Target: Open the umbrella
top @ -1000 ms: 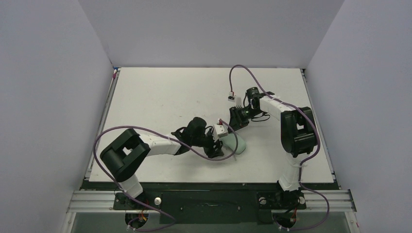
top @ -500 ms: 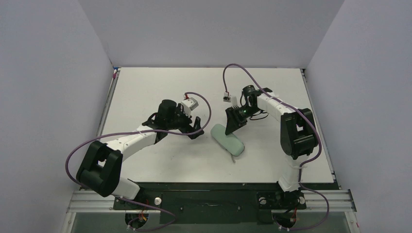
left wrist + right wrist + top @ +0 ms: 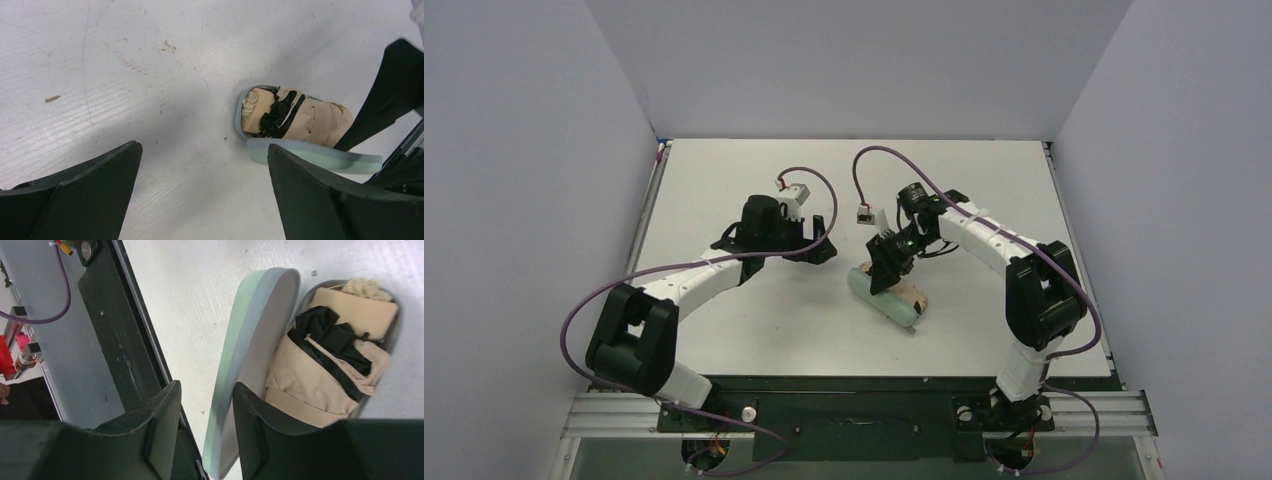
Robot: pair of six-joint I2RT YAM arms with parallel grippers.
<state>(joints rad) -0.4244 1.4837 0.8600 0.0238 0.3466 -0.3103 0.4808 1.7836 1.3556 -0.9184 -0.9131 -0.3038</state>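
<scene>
The pale mint-green case lies open in the middle of the table, its lid point(image 3: 874, 298) tipped up on edge. The umbrella point(image 3: 912, 292) lies folded inside the lower half, tan fabric with black folds showing. It also shows in the left wrist view point(image 3: 295, 117) and the right wrist view point(image 3: 330, 365). My right gripper point(image 3: 886, 268) straddles the raised lid point(image 3: 250, 340). One finger is inside the case against the lid, and a gap shows at the other finger point(image 3: 165, 410). My left gripper point(image 3: 824, 240) is wide open and empty point(image 3: 203, 146), left of the case.
The table's black front rail and metal frame point(image 3: 125, 340) show beyond the lid in the right wrist view. Purple cables loop over both arms. Grey walls enclose the white table point(image 3: 724, 180) on three sides.
My left arm has swung away from the case to the back left. My right gripper has risen at the case, and the lid now stands open with the umbrella exposed.
</scene>
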